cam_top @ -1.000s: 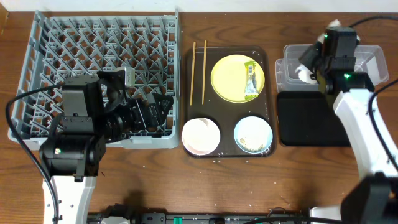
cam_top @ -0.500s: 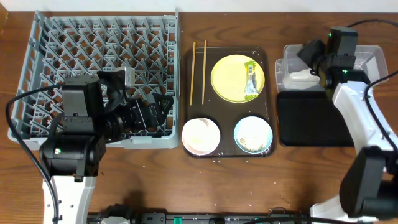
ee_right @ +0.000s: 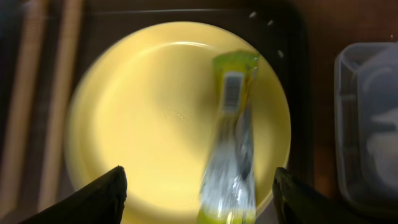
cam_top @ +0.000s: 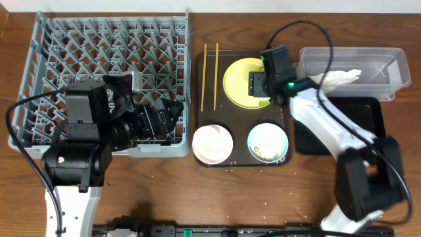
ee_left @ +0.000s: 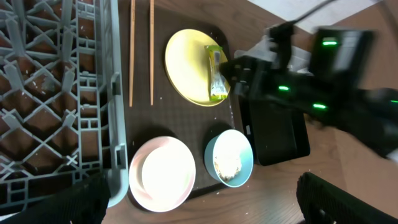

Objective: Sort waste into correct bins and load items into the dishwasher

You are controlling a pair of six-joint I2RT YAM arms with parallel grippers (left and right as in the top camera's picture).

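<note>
My right gripper (cam_top: 258, 87) hovers open over the yellow plate (cam_top: 240, 82), its fingers either side of the green-and-yellow wrapper (ee_right: 233, 143), nothing held. A crumpled white napkin (cam_top: 342, 76) lies in the clear tub (cam_top: 388, 62); the black tray (cam_top: 339, 128) sits in front of it. Two chopsticks (cam_top: 210, 76), a white bowl (cam_top: 212, 143) and a light blue bowl (cam_top: 268, 141) holding rice scraps rest on the brown serving tray (cam_top: 238, 118). The left gripper (cam_top: 166, 114) stands open over the right front corner of the grey dish rack (cam_top: 99, 46), empty (ee_left: 205, 208).
The right arm stretches from the table's right front across the black tray towards the plate. A cable arcs above the clear tub. Bare wooden table (cam_top: 197, 191) runs along the front, with a few crumbs.
The right gripper opened over the clear tub, left the napkin there, and swung left to hover above the yellow plate and wrapper. The left arm has stayed still.
</note>
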